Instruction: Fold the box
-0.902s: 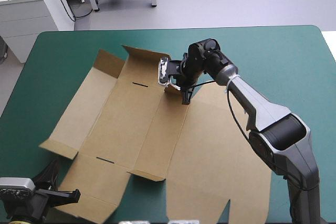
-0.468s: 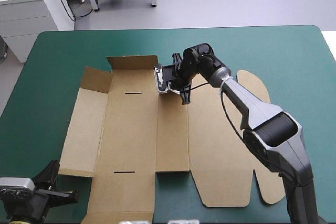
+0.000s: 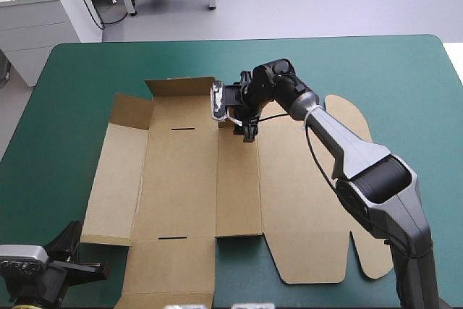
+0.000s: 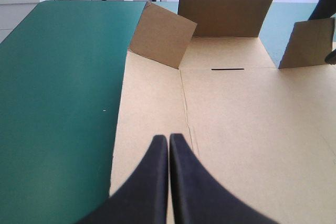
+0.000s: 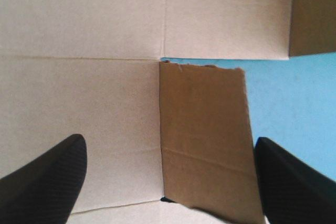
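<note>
The table point(image 3: 383, 70) with its teal-green cover fills most of the frame; the brown box point(image 3: 181, 179) lies spread flat across centre and lower part; its upper flaps point(image 3: 181, 86) stand raised.

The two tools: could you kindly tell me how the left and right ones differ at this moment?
The left tool is shut to a point; the right tool stands wide open. The left tool sits by the near left corner of the box; the right tool is at its far edge, astride a small flap. Neither grips the box.
</note>
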Robot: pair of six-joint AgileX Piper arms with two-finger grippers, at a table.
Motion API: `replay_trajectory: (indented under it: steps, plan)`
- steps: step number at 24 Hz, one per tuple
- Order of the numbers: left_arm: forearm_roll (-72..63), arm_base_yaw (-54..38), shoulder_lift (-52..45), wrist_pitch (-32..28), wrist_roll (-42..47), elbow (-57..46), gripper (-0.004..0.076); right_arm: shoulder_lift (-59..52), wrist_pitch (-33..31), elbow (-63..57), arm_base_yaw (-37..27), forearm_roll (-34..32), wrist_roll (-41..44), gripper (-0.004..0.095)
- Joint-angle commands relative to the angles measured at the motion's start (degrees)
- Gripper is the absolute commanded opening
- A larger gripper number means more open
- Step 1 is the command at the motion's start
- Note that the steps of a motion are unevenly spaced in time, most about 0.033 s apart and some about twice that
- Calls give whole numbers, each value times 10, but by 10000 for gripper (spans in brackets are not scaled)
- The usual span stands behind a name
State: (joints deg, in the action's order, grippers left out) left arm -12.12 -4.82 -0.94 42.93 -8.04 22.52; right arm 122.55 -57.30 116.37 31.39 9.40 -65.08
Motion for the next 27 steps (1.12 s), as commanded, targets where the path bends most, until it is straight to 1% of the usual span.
replay_trajectory:
  steps: [1,3,4,5,6,7,8,10,11,12,15,17,19,21,22,23,24,25,26,27]
  plan:
    - [-14,2,-4,-43,0,16,-8,-68,2,21,2,-7,123,843]
    - [-14,2,-4,-43,0,16,-8,-84,-9,20,2,-31,197,808]
    - [-14,2,-4,-43,0,16,-8,-91,-14,20,2,-51,255,767]
    - [-14,2,-4,-43,0,16,-8,-100,-18,20,2,-104,359,634]
    - [-14,2,-4,-43,0,16,-8,-103,-26,20,2,-137,404,530]
    - [-14,2,-4,-43,0,16,-8,-104,-36,20,2,-170,436,406]
    - [-14,2,-4,-43,0,16,-8,-105,-51,20,0,-197,476,268]
    - [-14,2,-4,-44,0,16,-8,-105,-78,20,-5,-224,537,-29]
    - [-14,2,-4,-44,0,16,-8,-105,-88,20,-9,-228,569,-5]
    - [-14,2,-4,-45,0,16,-8,-105,-101,20,-14,-229,600,-2]
    - [-14,2,-4,-47,0,15,-8,-105,-139,19,-33,-221,658,-19]
    - [-14,2,-4,-47,0,15,-8,-106,-144,11,-43,-217,677,-19]
    - [-14,2,-4,-47,0,15,-8,-124,-141,-24,-54,-214,692,-19]
    - [-14,2,-4,-47,0,15,23,-159,-126,-81,-53,-216,697,-19]
    - [-14,2,-4,-47,0,15,93,-197,-99,-135,-53,-216,706,-19]
    - [-14,2,-4,-47,0,15,133,-214,-87,-158,-53,-216,709,-19]
    - [-14,2,-4,-47,0,15,258,-259,-63,-216,-54,-222,719,-19]
    - [-14,2,-4,-47,0,15,331,-277,-54,-245,-56,-223,721,-19]
    - [-12,2,-4,-47,0,15,474,-324,-33,-303,-64,-225,723,-19]
    - [-12,2,-4,-47,0,15,540,-363,-7,-352,-74,-224,730,-19]
